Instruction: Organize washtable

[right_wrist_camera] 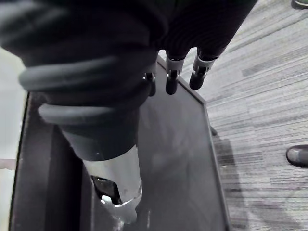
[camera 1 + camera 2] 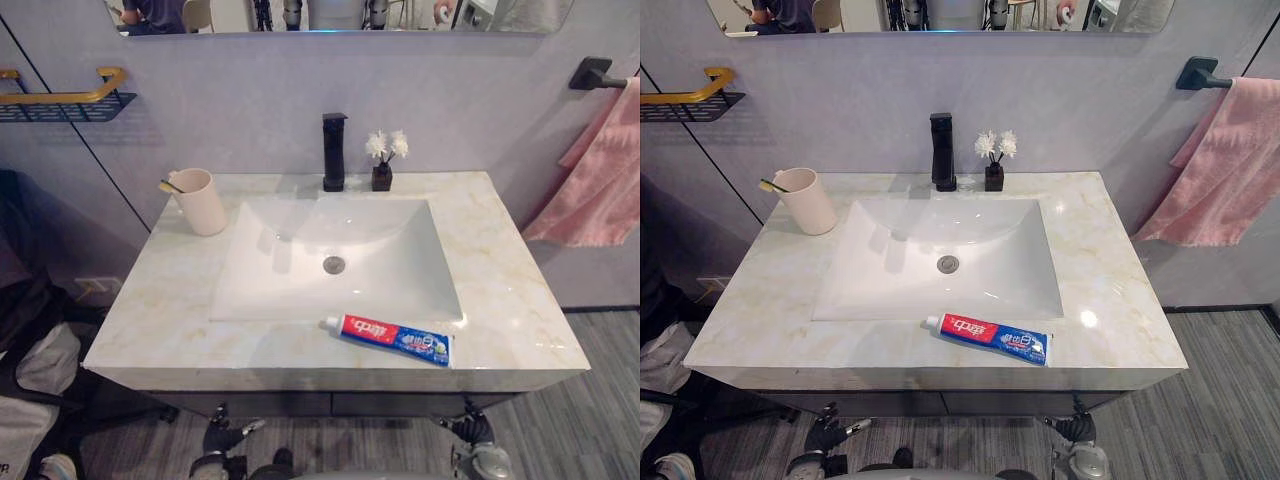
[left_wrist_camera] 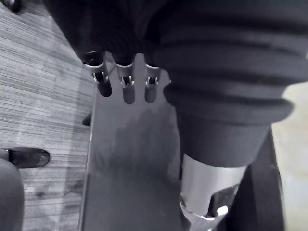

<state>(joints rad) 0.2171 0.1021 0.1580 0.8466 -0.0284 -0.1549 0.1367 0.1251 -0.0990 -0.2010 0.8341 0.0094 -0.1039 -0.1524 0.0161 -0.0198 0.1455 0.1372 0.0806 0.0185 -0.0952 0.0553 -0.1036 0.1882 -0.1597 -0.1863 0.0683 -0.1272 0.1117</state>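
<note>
toothpaste tube (image 2: 388, 339): flat, washtable (image 2: 160, 320) front | cup (image 2: 202, 201): upright, rear-left

Bright overhead light covers the tabletop (image 2: 1110, 280), leaving a small glare spot beyond the right hand (image 2: 1072, 428). Soft shadows lie in the sink (image 2: 890, 285); down by the left hand (image 3: 126, 82) it is dim.

Head stereo pair high above washtable (image 2: 150, 320); wrist cameras close, floorward along fingers (image 3: 127, 94).

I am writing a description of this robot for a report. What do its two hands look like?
The left hand has a dark ribbed cover over its back and wrist, slim silver fingers with dark rounded tips, and a thicker silver thumb set apart. The right hand looks the same.
</note>
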